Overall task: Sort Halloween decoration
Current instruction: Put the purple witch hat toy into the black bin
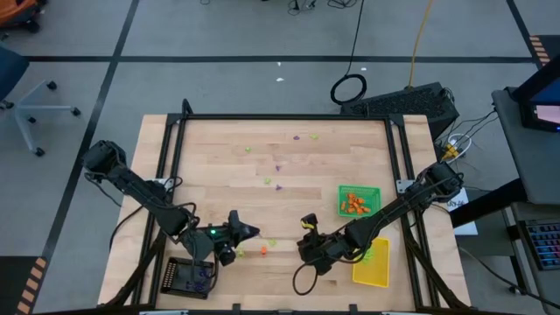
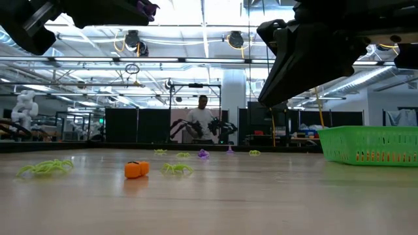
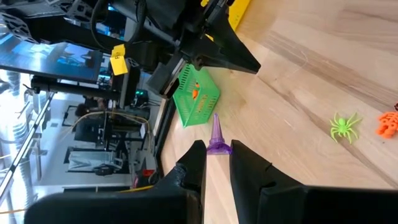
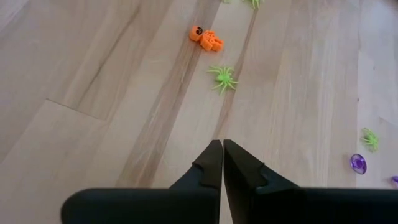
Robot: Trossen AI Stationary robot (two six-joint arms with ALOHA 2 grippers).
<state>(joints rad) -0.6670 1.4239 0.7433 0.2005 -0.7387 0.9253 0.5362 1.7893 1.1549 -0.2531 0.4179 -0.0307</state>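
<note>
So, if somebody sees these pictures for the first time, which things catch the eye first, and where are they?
The left gripper draws the eye first: raised over the table's near left part, it pinches a small purple cone-shaped trinket between its fingertips. Next comes the green tray on the right side, with orange trinkets in it. The right gripper, shut and empty, hangs above the bare wood near a green spider and an orange figure.

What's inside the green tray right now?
The green tray holds a cluster of orange trinkets, filling roughly half of it. Anything lying beneath that pile is covered, and none of a different colour shows.
</note>
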